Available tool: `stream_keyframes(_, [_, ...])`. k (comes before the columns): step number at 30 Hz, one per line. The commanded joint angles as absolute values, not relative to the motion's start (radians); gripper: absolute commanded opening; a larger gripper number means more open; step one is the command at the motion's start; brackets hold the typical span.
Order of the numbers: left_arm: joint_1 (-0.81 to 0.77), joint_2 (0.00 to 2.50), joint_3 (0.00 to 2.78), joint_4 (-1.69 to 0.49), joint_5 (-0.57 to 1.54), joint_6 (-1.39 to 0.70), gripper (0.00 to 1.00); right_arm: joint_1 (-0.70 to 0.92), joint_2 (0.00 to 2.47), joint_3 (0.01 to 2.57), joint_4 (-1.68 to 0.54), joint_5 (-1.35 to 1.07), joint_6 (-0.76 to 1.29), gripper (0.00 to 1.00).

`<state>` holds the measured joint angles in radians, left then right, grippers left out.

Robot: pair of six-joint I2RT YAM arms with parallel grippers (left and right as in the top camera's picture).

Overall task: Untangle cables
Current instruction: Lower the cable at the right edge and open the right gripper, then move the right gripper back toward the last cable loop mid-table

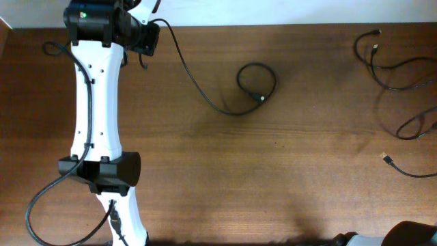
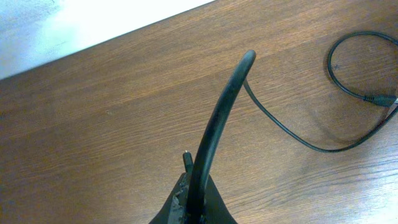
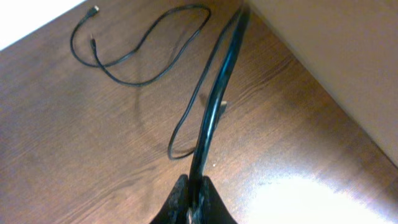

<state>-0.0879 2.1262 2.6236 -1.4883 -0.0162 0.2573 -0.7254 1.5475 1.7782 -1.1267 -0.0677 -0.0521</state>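
Centrally one looped cable (image 1: 261, 98); rightward, at least two cables (image 1: 386, 159).

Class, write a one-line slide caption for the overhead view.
White left arm along a wooden table; one black cable loops at centre, other cables sprawl at the right edge.

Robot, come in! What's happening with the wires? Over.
Left gripper shut, right gripper shut. One cable looped in the middle, running behind the left gripper; grip unclear. More cables loose on the right side. Nothing in the way.
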Motion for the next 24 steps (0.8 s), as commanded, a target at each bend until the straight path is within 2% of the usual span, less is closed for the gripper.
stream_keyframes(1, [-0.092,2.134,2.630,-1.489,-0.023,0.259,0.00,-0.728,1.531,1.760,-1.098,-0.079,-0.047,0.04])
stream_keyframes(24, [-0.092,2.134,2.630,-1.498,-0.022,0.258,0.00,-0.714,1.652,1.753,-0.918,-0.078,-0.056,0.04])
